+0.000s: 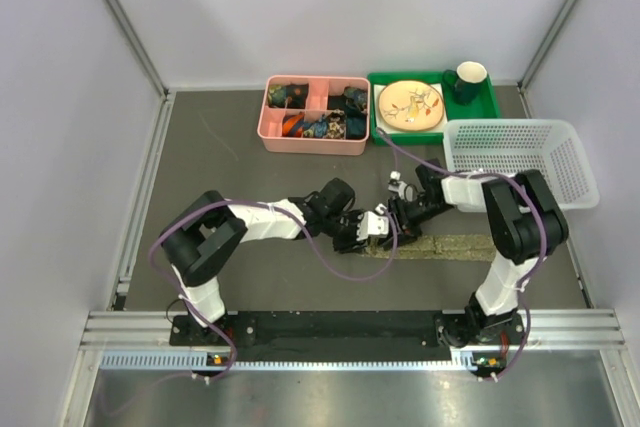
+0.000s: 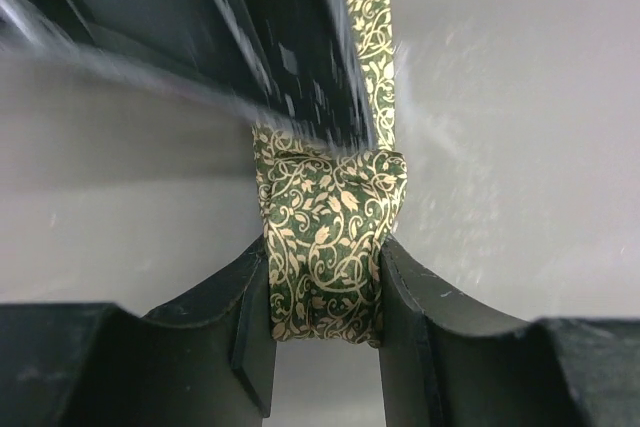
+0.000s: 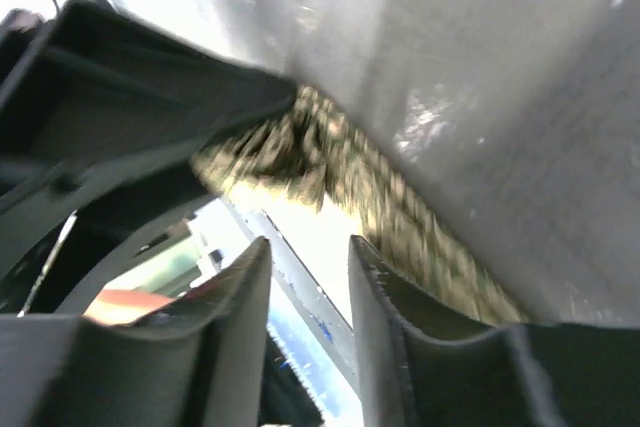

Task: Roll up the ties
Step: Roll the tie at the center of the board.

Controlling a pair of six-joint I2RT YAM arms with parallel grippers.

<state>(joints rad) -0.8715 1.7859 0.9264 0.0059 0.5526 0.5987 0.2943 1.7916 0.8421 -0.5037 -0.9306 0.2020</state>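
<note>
The tie (image 1: 460,245) lies as a long olive-tan strip along the mat's near right part. Its left end is rolled into a small bundle, and in the left wrist view that rolled tie (image 2: 325,237) shows a green and tan vine pattern. My left gripper (image 2: 325,292) is shut on this roll, one finger (image 2: 250,317) pressed to each side. In the top view the left gripper (image 1: 372,230) sits at the strip's left end. My right gripper (image 1: 398,209) hovers just to the right of it. In the blurred right wrist view the right gripper (image 3: 305,257) stands open with nothing between its fingers, close to the tie (image 3: 400,207).
A pink divided tray (image 1: 313,137) with small items stands at the back. Beside it a green tray (image 1: 432,134) carries a plate (image 1: 410,104) and a dark mug (image 1: 468,80). A white mesh basket (image 1: 520,162) sits at the right.
</note>
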